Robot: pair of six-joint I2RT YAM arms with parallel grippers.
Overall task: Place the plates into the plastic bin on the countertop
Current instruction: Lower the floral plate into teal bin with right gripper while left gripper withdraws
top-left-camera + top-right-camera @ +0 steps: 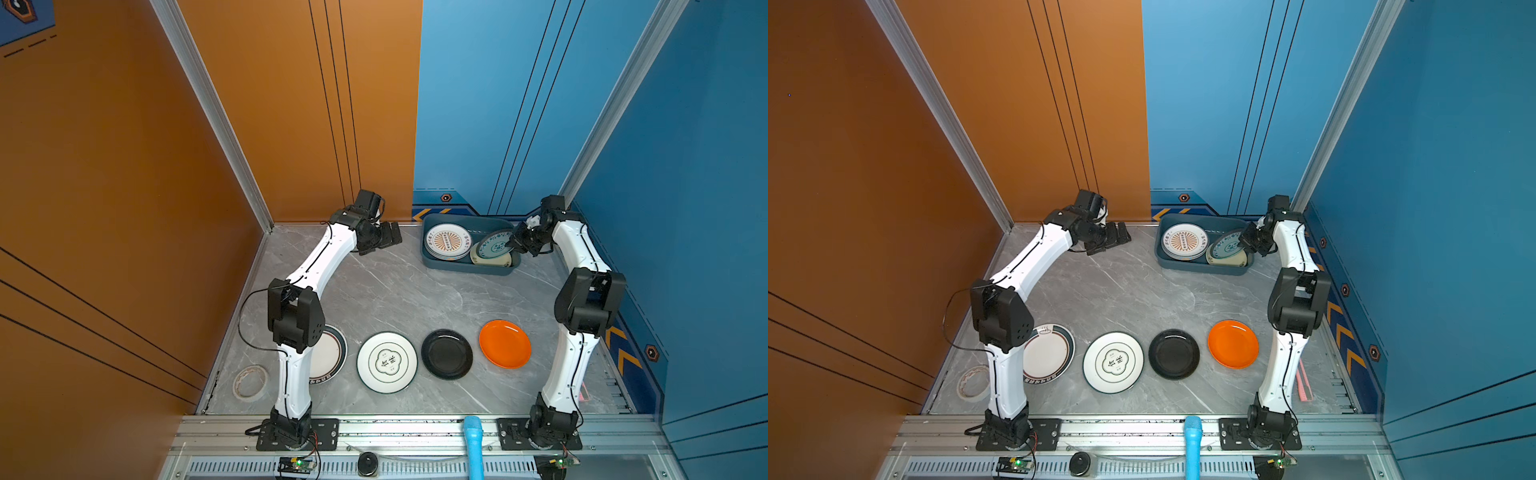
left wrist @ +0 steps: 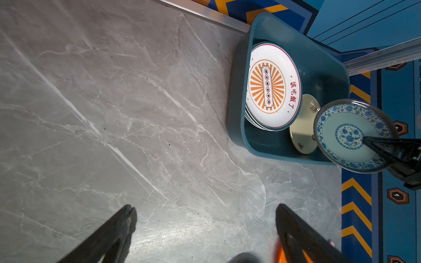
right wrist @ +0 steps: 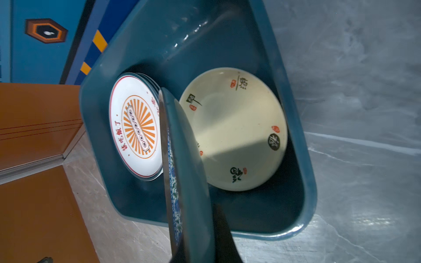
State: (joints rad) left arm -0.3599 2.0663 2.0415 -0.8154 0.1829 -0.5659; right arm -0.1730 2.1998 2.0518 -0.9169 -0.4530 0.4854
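Nearest the camera in both top views, a light blue cylinder (image 1: 473,442) stands at the aluminium front rail. Just behind it, on the grey marble-patterned countertop (image 1: 395,291), four round plates lie in a row. They are a white plate with dark rim (image 1: 332,353), partly hidden behind the left arm, a white plate with dark emblem (image 1: 386,362), a black plate (image 1: 446,354) and an orange plate (image 1: 505,343). A pale tape roll (image 1: 250,382) lies at the left edge.

The left gripper (image 2: 205,211) hangs over bare countertop to the left of the bin. Its two black fingers stand wide apart and nothing is between them.

The dark teal-blue rectangular plastic bin (image 1: 465,268) sits at the far side against the blue wall. Its left half holds a stack of white plates with orange sunburst (image 1: 448,241). In its right half a cream plate with black characters (image 3: 234,132) lies on the bottom.

The right gripper (image 1: 511,246) is closed tight on the rim of a round teal plate with blue flower pattern (image 2: 346,134), with one finger (image 2: 387,145) across its upper face. This plate is tilted over the right half of the bin, above the cream plate; whether the two touch is not clear.
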